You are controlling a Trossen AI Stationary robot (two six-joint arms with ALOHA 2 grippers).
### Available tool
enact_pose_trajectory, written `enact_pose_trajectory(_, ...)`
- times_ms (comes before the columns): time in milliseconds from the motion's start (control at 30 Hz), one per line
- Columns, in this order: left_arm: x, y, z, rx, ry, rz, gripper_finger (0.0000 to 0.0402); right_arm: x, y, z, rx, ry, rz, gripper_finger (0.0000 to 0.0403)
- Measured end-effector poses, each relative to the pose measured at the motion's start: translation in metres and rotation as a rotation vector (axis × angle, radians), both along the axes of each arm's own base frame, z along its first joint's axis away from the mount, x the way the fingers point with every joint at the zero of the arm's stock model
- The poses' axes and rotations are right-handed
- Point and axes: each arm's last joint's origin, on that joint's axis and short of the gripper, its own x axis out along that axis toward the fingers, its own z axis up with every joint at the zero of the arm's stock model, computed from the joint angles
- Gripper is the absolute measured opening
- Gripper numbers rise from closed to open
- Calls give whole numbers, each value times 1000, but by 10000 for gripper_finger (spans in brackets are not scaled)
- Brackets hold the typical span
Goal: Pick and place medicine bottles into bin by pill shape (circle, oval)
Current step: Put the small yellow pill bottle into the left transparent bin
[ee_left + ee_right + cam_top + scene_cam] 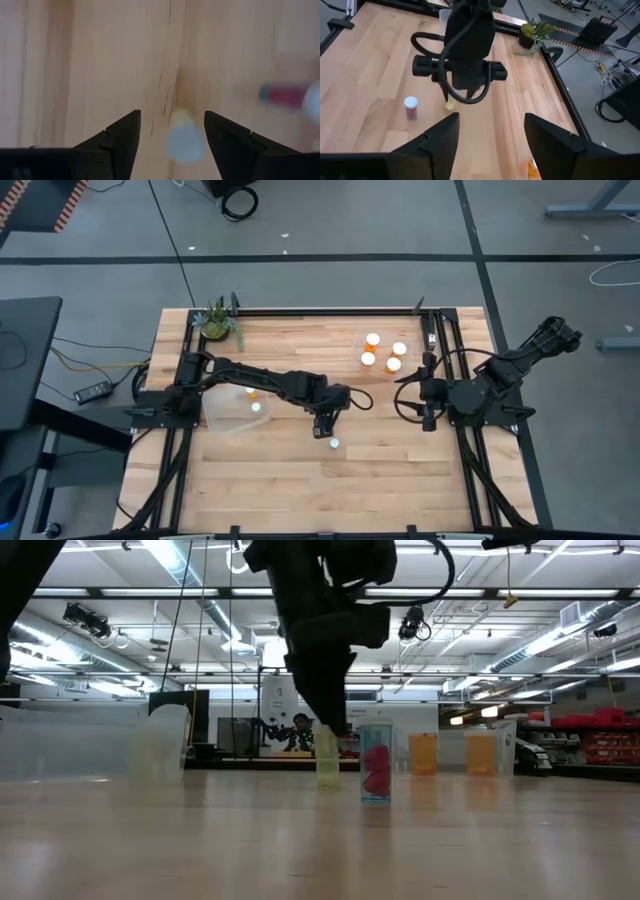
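Your left arm reaches out to mid-desk, its claw [323, 426] pointing down with fingers spread. Your right claw [428, 416] waits folded back, fingers apart.

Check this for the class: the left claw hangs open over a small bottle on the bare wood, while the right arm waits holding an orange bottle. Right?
One part is wrong. The right wrist view shows the right claw open and holding nothing. The rest stands: the left claw hangs open over a small bottle on the bare wood, as the left wrist view shows.
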Motion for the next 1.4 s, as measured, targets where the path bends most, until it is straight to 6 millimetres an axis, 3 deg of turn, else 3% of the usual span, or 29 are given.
enact_pose_trajectory(400,-2,0,-6,-10,43,1,229,1,0,-1,-1,4,0,231)
enact_pose_trajectory(600,-20,0,-10,33,249,-124,222,1,0,-1,4,3,-3,231)
enact_pose_trajectory(967,-31,32,-19,0,321,-161,189,1,1,-1,6,4,-4,231)
enact_pose_trajectory(1167,-51,58,-22,-86,204,-105,177,1,1,-1,5,5,-3,231)
enact_pose_trajectory(1400,-75,59,-30,-80,-35,-137,172,1,1,-1,1,5,0,231)
